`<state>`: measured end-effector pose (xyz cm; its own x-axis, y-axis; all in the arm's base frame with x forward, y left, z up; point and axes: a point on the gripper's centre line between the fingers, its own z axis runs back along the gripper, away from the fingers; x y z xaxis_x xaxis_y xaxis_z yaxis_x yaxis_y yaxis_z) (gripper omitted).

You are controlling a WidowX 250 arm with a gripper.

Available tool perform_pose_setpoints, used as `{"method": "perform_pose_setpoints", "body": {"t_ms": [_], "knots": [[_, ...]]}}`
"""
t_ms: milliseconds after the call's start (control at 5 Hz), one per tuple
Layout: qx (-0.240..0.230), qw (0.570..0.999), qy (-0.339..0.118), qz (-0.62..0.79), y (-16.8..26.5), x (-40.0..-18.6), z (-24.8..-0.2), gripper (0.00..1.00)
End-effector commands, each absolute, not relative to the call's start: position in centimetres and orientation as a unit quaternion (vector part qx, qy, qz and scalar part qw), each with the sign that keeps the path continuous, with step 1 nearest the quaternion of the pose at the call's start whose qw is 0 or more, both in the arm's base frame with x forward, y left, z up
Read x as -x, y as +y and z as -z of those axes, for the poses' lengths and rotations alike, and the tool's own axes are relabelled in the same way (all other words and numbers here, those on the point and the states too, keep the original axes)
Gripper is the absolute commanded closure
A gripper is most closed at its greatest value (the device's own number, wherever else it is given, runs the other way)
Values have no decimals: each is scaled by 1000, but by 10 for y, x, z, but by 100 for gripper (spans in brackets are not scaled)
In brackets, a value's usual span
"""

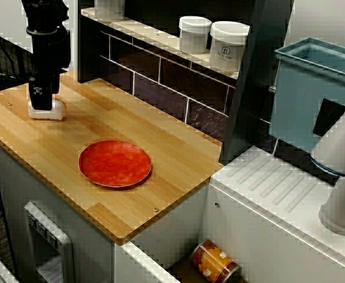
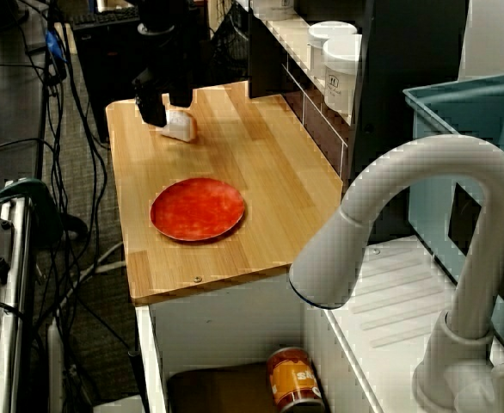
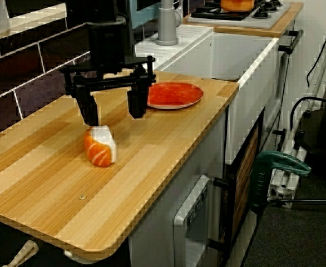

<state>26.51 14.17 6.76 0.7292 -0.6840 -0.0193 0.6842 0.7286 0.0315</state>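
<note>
Wooden counter (image 3: 152,161) runs along a dark tiled wall (image 1: 161,82), with a white sink (image 3: 246,50) and faucet (image 2: 424,198) past one end. Toward the other end lies an orange-and-white sushi piece (image 3: 100,146). The gripper (image 3: 114,108) hangs just above it, jaws spread wide, holding nothing. A red plate (image 3: 173,94) sits well apart at mid-counter. White jars (image 1: 229,46) stand on the shelf.
</note>
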Motion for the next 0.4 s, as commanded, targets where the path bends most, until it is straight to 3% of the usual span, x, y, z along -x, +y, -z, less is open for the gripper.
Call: {"method": "perform_pose_setpoints", "body": {"t_ms": [0, 200], "knots": [[-25, 936, -19, 352, 159, -275, -94, 0], [-29, 936, -19, 351, 160, -274, -93, 0]]}}
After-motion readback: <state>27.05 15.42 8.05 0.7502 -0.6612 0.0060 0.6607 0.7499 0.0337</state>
